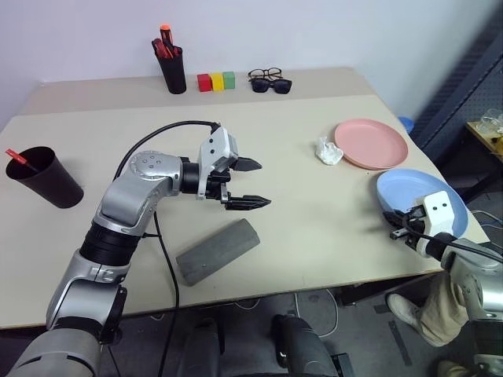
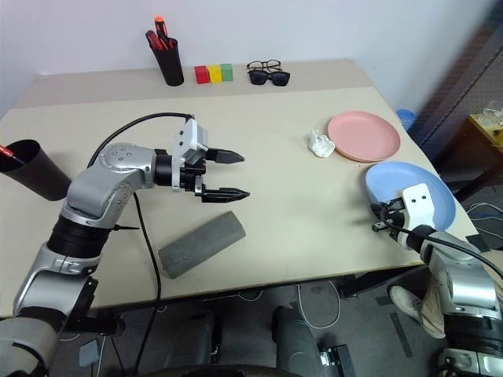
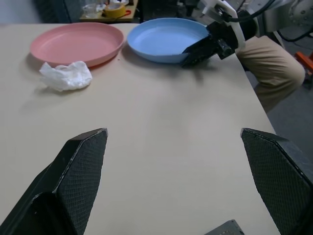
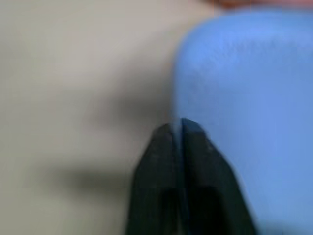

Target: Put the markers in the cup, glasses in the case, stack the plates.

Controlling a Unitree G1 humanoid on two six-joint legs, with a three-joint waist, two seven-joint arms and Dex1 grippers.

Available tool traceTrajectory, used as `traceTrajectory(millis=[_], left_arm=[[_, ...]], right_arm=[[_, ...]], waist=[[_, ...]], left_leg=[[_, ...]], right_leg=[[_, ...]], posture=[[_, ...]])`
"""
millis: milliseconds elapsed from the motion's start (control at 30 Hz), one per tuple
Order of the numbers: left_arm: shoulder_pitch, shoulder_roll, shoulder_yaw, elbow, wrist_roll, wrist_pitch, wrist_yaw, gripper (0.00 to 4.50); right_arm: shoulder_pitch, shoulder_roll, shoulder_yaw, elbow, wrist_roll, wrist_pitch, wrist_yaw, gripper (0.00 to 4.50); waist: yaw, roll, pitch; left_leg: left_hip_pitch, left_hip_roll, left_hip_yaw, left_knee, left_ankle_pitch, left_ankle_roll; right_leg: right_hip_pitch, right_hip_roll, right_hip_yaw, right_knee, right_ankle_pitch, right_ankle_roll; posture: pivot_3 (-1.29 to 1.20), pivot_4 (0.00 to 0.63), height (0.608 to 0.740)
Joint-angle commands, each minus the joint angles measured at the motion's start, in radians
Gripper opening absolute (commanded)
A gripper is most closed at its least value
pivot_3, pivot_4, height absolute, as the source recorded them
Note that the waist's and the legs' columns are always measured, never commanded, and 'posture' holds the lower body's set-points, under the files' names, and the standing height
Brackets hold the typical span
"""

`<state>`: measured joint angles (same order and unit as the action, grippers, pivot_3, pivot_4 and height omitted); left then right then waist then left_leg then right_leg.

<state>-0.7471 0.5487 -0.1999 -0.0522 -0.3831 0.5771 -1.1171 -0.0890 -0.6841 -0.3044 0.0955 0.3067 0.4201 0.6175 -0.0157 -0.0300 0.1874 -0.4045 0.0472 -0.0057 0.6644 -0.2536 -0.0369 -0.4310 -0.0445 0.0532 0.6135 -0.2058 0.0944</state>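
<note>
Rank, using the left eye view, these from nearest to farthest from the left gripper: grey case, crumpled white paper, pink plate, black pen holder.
From the left gripper:
1. Grey case, just below it, near the table's front edge.
2. Crumpled white paper, to its right.
3. Pink plate.
4. Black pen holder.

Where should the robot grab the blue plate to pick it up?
Probably by its thin raised rim on the near edge, coming in low from the table's front. The blue plate lies flat and shallow, so only the rim offers something to pinch. The right end effector is shut there, seemingly on the rim.
</note>
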Motion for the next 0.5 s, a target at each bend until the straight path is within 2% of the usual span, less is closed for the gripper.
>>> traceTrajectory(millis=[33, 233, 500], left_arm=[[-0.002, 0.011, 0.031, -0.042, -0.015, 0.005, 0.009, 4.5], [0.013, 0.01, 0.039, -0.052, -0.023, 0.015, 0.028, 4.5], [0.036, 0.0, 0.062, -0.07, -0.032, 0.039, 0.083, 4.5]], right_arm=[[0.005, -0.001, 0.002, 0.038, -0.019, -0.029, 0.001, 0.03], [-0.036, -0.007, 0.01, 0.006, -0.056, -0.121, -0.014, 0.03], [-0.264, -0.033, 0.094, 0.104, -0.161, -0.262, -0.005, 0.03]], waist=[[0.001, 0.0, 0.0], [-0.001, 0.0, 0.0], [-0.022, 0.002, 0.001]], left_leg=[[0.0, 0.0, 0.0, 0.0, 0.0, 0.0], [0.0, 0.0, 0.0, 0.0, 0.0, 0.0], [0.001, 0.0, 0.0, -0.001, 0.0, 0.0]], right_leg=[[0.0, 0.0, 0.0, 0.0, 0.0, 0.0], [0.0, 0.0, 0.0, 0.0, 0.0, 0.0], [0.0, 0.0, 0.0, 0.0, 0.0, 0.0]], posture=[[0.0, 0.15, 0.74], [0.0, 0.15, 0.74], [0.0, 0.15, 0.74]])
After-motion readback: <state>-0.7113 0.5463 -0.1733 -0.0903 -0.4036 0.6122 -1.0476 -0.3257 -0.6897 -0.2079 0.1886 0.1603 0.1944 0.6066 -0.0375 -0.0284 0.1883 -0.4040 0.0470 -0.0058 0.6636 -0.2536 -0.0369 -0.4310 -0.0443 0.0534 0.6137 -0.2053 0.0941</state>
